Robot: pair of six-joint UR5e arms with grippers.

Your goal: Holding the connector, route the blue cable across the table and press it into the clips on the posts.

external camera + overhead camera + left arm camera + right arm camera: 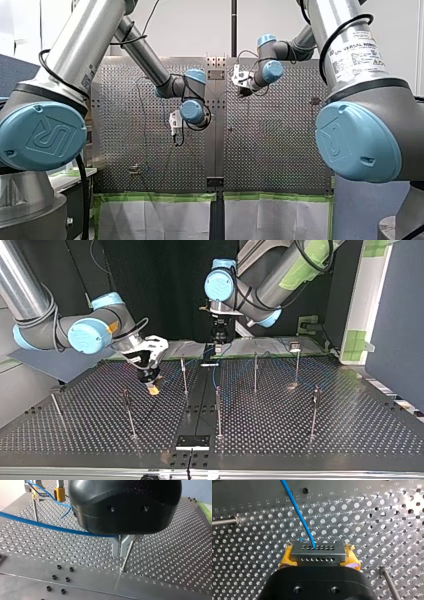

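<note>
The connector (317,554), a grey block with two rows of small holes, sits crosswise between the right claw's (319,547) yellow pads. The thin blue cable (295,510) leaves its upper row and runs ahead of that claw over the tabletop (374,517). It reaches the left claw's (120,554) closed metal fingers, just beside a thin post (125,564).

Your perforated metal surface (350,405) stands in a partitioned bay.
In the top view you see a black backdrop (165,285) beyond its far edge, and a blue-grey panel (400,315) behind a white frame (370,295) patched with green tape off its right-hand corner. The front view gives you a pale wall (200,25) past the far edge and a green tape strip (155,197) along the near edge.
</note>
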